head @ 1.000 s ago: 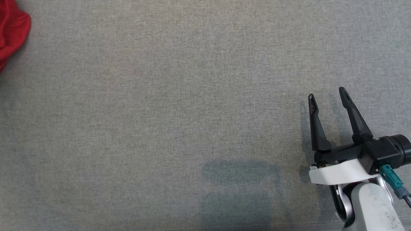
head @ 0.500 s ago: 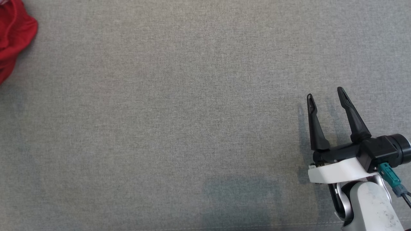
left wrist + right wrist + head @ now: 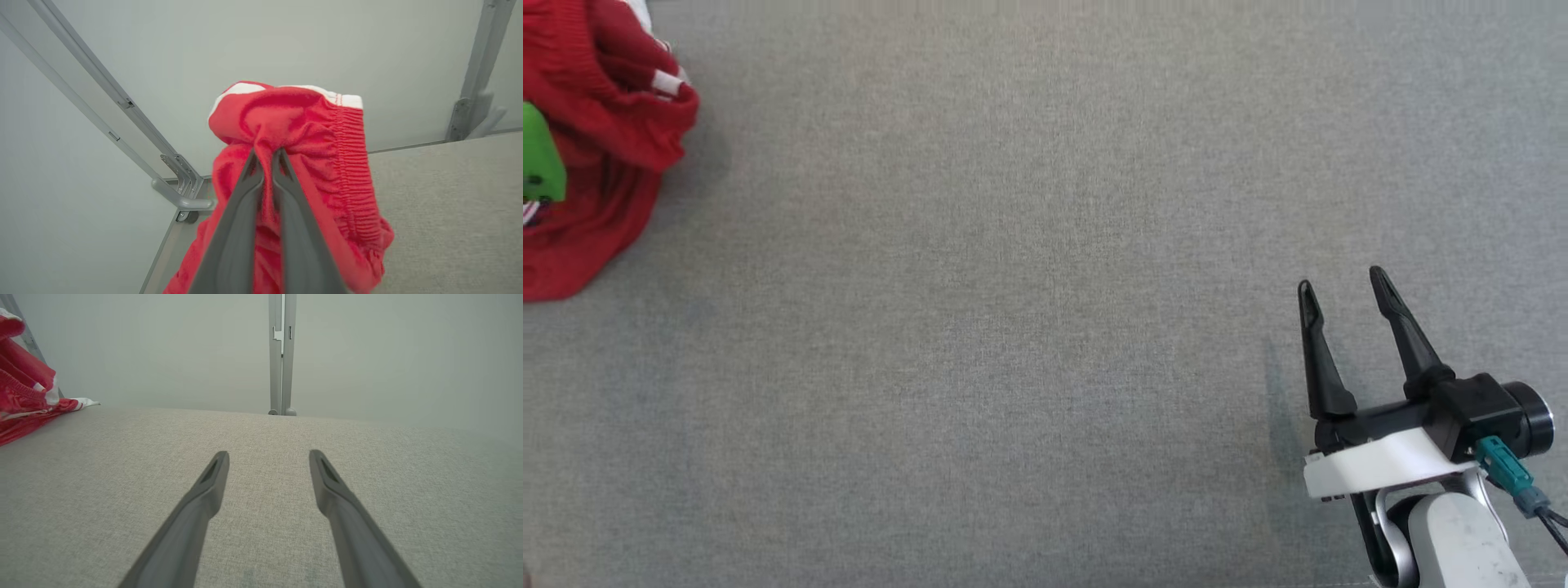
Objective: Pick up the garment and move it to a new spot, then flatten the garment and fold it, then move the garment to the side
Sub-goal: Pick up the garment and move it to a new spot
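The crumpled red fabric garment with white trim and a ribbed elastic band [image 3: 600,155] sits bunched at the far left of the grey woven cloth tabletop [image 3: 1013,327]. The left gripper [image 3: 265,157] is pressed together, pinching a fold of it. The right gripper [image 3: 1342,282] hovers at the near right, fingers spread and holding nothing, well apart from the garment.

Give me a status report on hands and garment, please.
Left hand shut on red garment, bunched. Right hand open, empty, over grey surface. Nothing in the way.

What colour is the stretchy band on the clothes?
The garment is red with a white-edged waistband, clearest in the left wrist view.
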### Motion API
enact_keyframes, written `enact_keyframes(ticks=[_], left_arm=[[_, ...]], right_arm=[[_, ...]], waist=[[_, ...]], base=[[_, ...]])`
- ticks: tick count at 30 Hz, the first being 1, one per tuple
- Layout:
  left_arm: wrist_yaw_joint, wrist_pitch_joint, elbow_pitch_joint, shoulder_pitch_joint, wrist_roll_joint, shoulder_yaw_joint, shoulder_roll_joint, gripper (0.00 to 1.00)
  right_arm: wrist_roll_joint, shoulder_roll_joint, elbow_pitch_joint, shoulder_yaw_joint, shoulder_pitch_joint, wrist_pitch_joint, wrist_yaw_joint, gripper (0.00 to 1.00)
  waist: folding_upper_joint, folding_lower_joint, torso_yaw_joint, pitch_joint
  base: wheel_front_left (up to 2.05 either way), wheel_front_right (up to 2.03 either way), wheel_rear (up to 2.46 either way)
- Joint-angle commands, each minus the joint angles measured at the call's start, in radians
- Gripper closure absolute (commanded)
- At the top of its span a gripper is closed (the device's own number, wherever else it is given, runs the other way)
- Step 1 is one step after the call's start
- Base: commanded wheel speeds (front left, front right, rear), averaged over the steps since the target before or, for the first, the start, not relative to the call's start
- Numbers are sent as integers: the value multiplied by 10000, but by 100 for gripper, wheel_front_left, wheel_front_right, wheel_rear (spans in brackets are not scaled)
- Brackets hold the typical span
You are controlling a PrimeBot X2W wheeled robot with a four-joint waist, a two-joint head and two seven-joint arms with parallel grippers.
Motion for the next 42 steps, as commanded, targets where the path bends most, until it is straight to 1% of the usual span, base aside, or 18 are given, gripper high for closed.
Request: enact_keyframes(ticks=[1,4,10,12,16,18,21,25,26,28,33,37,38,39,40,42], left_arm=[[-58,-40,-140,-129,6,-117,-90,100],[-150,32,-474,72,-91,-485,-418,100],[-258,300,-1347,942,-481,-1427,-1405,100],[-256,254,-1658,1369,-717,-1746,-1902,100],[-265,-165,-2035,2203,-1007,-2350,-2892,100],[-266,-359,-1917,2611,-1152,-2623,-3424,100],[-147,-729,-1476,3040,-1204,-3093,-3869,100],[25,-1278,-730,3422,-1586,-3756,-4101,100],[25,-1278,-730,3422,-1586,-3756,-4101,100],[120,-1526,-637,3632,-2200,-4324,-4119,100],[809,-2105,-403,3933,-3577,-5701,-4106,100],[1211,-2433,-370,4129,-4690,-6648,-4106,100],[1321,-2514,-380,4125,-4867,-6863,-4104,84],[1416,-2595,-367,4134,-5041,-7073,-4102,51],[1489,-2663,-354,4136,-5200,-7272,-4103,0],[1586,-2791,-430,4176,-5501,-7524,-4100,0]], right_arm=[[70,-23,53,-29,206,-34,-3,0],[201,-23,179,-84,461,-34,-3,0],[464,-22,290,-180,1008,-33,-3,0],[485,-23,291,-214,1171,-34,-3,0],[534,-25,266,-198,1408,-34,-3,0],[546,-25,302,-215,1478,-34,-3,0],[601,-20,327,-63,1457,-34,-3,0],[687,-30,343,173,1223,-34,-3,0],[687,-30,343,173,1223,-34,-3,0],[677,-20,383,260,1157,-34,-3,0],[670,-19,449,370,1071,-34,-3,0],[674,-22,500,399,1054,-34,-3,0],[682,-20,503,398,1031,-34,-3,0],[699,-19,500,390,1015,-34,-1,0],[713,-20,504,380,1006,-34,-3,0],[741,-20,507,343,1006,-34,-3,0]], waist=[[0,0,-66,-1140],[0,0,-199,-1827],[0,0,-601,-2795],[0,0,-749,-2917],[0,0,-1103,-3013],[0,0,-1267,-2998],[0,0,-1596,-2903],[0,0,-2162,-2698],[0,0,-2162,-2698],[0,0,-2450,-2604],[0,0,-2971,-2470],[0,0,-3150,-2461],[0,0,-3164,-2447],[0,0,-3168,-2440],[0,0,-3158,-2441],[0,0,-3089,-2474]], base=[[0,0,0],[0,0,0],[0,0,0],[0,0,0],[0,0,0],[0,0,0],[0,0,0],[0,0,0],[0,0,0],[0,0,0],[0,0,0],[0,0,0],[0,0,0],[0,0,0],[0,0,0],[0,0,0]])
